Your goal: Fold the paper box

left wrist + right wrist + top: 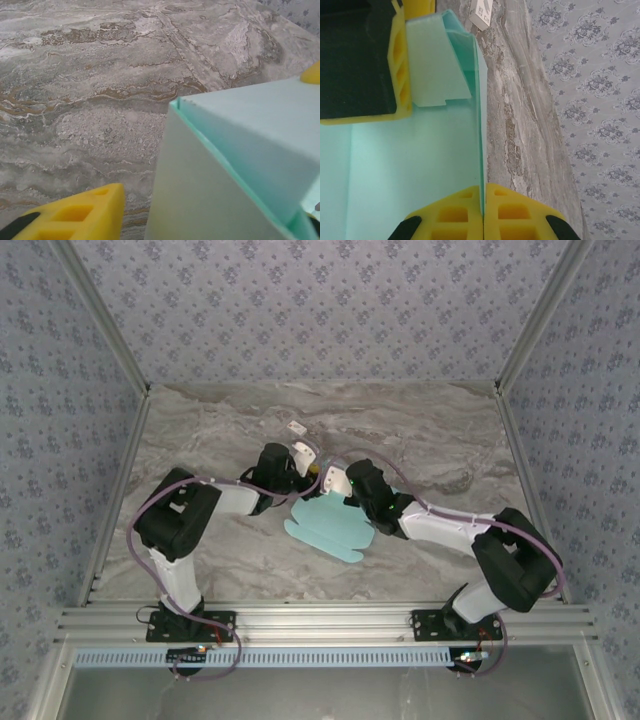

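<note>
The paper box (330, 525) is pale blue card lying partly flat at mid-table, its far edge folded upright between the two arms. My right gripper (484, 192) is shut on the upper edge of an upright panel (481, 115), pinching the thin card edge-on; seen from above, that gripper (345, 485) sits at the sheet's far right corner. My left gripper (300, 468) reaches the raised part from the left. Its jaws straddle a folded corner of the paper box (235, 165). The near yellow finger (85, 215) stands a little apart from the card, so this gripper (212, 140) is open.
A tiny white box (296, 427) lies on the marble table (430, 430) just beyond the grippers, also visible as a box (481, 14) past the upright panel. Patterned walls enclose the table on three sides. An aluminium rail (320, 620) runs along the near edge.
</note>
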Action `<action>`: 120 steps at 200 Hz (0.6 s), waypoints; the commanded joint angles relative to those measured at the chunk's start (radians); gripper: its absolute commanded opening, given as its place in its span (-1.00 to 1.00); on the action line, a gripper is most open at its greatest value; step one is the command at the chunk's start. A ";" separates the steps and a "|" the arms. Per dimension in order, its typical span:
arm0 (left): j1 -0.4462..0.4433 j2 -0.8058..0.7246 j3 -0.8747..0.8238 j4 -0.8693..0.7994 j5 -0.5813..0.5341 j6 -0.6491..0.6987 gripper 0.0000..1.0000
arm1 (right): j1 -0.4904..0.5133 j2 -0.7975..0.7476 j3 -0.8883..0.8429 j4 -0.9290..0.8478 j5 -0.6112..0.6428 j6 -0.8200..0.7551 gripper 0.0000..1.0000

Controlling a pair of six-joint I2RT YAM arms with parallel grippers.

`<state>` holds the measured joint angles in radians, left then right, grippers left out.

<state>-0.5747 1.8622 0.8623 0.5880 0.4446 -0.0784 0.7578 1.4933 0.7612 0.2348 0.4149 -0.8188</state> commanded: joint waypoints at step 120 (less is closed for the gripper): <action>-0.077 0.015 -0.004 0.005 -0.670 -0.141 -0.69 | 0.058 0.042 0.038 -0.048 0.027 0.065 -1.00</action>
<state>-0.6823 1.8587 0.8410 0.6056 0.0650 -0.1562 0.7815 1.5417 0.7822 0.2344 0.4671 -0.7952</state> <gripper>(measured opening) 0.173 0.070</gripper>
